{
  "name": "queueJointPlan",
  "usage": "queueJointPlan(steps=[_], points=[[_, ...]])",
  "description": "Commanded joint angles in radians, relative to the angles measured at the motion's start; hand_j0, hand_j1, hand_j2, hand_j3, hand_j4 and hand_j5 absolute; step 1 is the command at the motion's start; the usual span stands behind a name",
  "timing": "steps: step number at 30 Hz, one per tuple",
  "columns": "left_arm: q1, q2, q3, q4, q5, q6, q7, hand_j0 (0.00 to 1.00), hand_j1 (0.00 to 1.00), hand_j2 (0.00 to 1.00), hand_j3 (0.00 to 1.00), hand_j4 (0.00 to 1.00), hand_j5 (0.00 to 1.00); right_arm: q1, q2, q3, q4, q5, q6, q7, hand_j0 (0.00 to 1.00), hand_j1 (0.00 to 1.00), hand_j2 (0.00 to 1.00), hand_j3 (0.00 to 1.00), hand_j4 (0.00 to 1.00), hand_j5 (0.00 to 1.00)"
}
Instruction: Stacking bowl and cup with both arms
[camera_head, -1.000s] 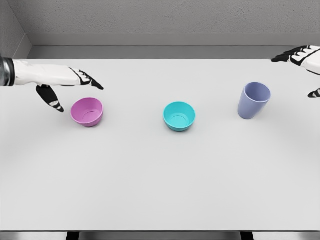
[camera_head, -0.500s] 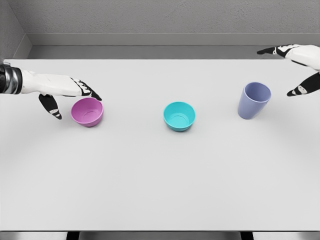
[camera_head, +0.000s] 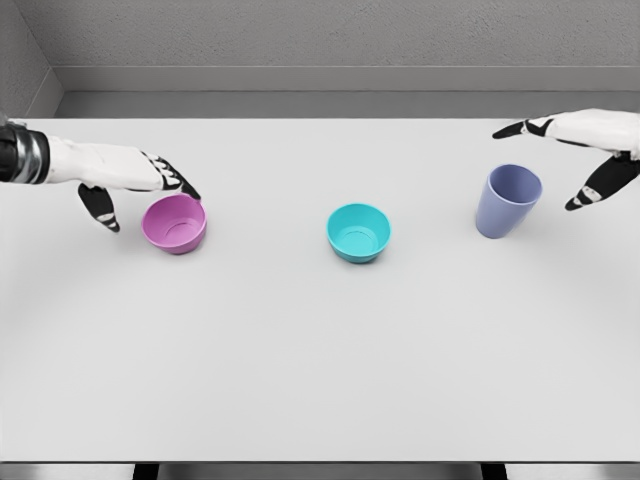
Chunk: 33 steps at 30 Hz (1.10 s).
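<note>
- Since the earlier frame, both robot hands have closed in from the bench's side edges.
- Left robot hand, fingers spread, grasping nothing, hovers at the pink bowl near the left edge.
- Right robot hand, released, brackets the upright purple cup just to its left.
- Teal bowl sits mid-bench, between them.

pink bowl | teal bowl | lavender cup | white table

The pink bowl stands upright at nine o'clock on the table. The teal bowl stands upright in the centre. The lavender cup stands upright, mouth up, at three o'clock.
</note>
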Motion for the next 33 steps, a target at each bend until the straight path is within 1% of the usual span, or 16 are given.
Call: queueJointPlan(steps=[1, 5, 7, 10, 12, 18, 22, 25, 26, 30, 33], points=[[0.0, -0.017, 0.011, -0.002, -0.002, 0.002, 0.0, 1.0, 1.0, 1.0, 1.0, 1.0, 1.0, 0.0, 0.004, 0.005, -0.001, -0.004, -0.003, 0.002, 1.0, 1.0, 1.0, 1.0, 1.0, 1.0], [0.0, -0.023, 0.01, -0.005, -0.002, 0.002, 0.0, 1.0, 1.0, 1.0, 1.0, 1.0, 1.0, 0.0, 0.01, 0.007, -0.001, -0.006, -0.005, 0.002, 1.0, 1.0, 1.0, 1.0, 1.0, 1.0], [0.005, -0.043, 0.011, -0.003, -0.002, 0.002, 0.0, 1.0, 1.0, 1.0, 1.0, 1.0, 1.0, 0.003, 0.016, 0.007, 0.001, -0.006, -0.007, 0.002, 1.0, 1.0, 1.0, 1.0, 1.0, 1.0], [0.006, -0.043, 0.01, -0.003, -0.002, 0.002, 0.0, 1.0, 1.0, 1.0, 1.0, 1.0, 1.0, 0.006, 0.046, 0.007, 0.009, -0.011, -0.005, 0.002, 1.0, 1.0, 1.0, 1.0, 1.0, 1.0], [0.018, -0.043, 0.011, -0.003, -0.003, 0.002, 0.0, 1.0, 1.0, 1.0, 1.0, 1.0, 1.0, 0.008, 0.064, 0.007, 0.025, -0.011, -0.007, 0.003, 1.0, 1.0, 1.0, 1.0, 1.0, 1.0], [0.029, -0.037, 0.019, -0.002, -0.003, 0.002, 0.0, 1.0, 1.0, 1.0, 1.0, 1.0, 1.0, 0.008, 0.056, 0.019, 0.028, -0.018, -0.007, 0.003, 1.0, 1.0, 1.0, 1.0, 1.0, 1.0], [0.049, -0.036, 0.034, 0.0, -0.01, 0.002, 0.0, 1.0, 1.0, 1.0, 1.0, 1.0, 1.0, 0.008, 0.056, 0.019, 0.036, -0.028, -0.007, 0.011, 1.0, 1.0, 1.0, 1.0, 1.0, 1.0], [0.06, -0.034, 0.045, 0.0, -0.01, 0.002, 0.0, 1.0, 1.0, 1.0, 1.0, 1.0, 1.0, 0.008, 0.058, 0.024, 0.055, -0.021, 0.003, 0.016, 1.0, 1.0, 1.0, 1.0, 1.0, 1.0], [0.063, -0.034, 0.047, 0.001, -0.011, 0.002, 0.0, 1.0, 1.0, 1.0, 1.0, 1.0, 1.0, 0.006, 0.061, 0.042, 0.067, -0.021, 0.004, 0.016, 1.0, 1.0, 1.0, 1.0, 1.0, 1.0], [0.063, -0.037, 0.047, 0.008, -0.013, 0.002, 0.0, 1.0, 1.0, 1.0, 1.0, 1.0, 1.0, 0.006, 0.065, 0.056, 0.087, -0.018, 0.007, 0.017, 1.0, 1.0, 1.0, 1.0, 1.0, 1.0], [0.063, -0.042, 0.047, 0.008, -0.025, 0.002, 0.0, 1.0, 1.0, 1.0, 1.0, 1.0, 1.0, 0.005, 0.081, 0.064, 0.111, -0.02, 0.007, 0.019, 1.0, 1.0, 1.0, 1.0, 1.0, 1.0]])
